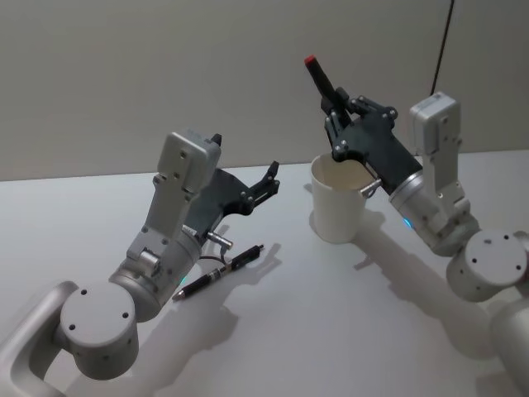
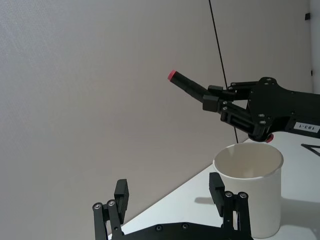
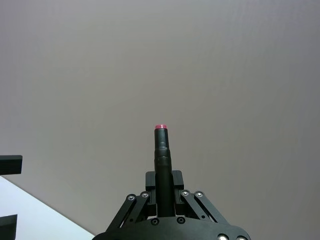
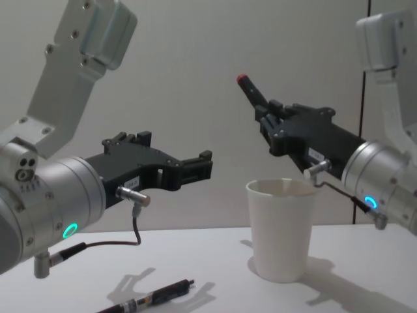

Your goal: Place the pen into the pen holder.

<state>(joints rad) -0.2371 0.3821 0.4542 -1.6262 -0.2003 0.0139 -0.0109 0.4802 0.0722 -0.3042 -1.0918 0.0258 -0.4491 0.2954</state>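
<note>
Right gripper point(image 1: 335, 106) above the pen holder point(image 1: 337, 207), fingers clamped on the pen point(image 1: 317, 74) around mid-barrel; red end points up and away, tilted. Lower end sticks out past the fingers; it seems to sit just over the rim, not inside yet. Pen: light, stiff, smooth barrel, could slide or pivot in a narrow pinch; a mid-barrel hold suits it. Holder is a thin white paper cup, light, easy to tip if the pen nudges its wall. Left gripper point(image 1: 269, 178) hovers over the surface point(image 1: 273, 331), fingers apart, empty. Second pen point(image 1: 219, 273) lies on the surface beside the left arm
</note>
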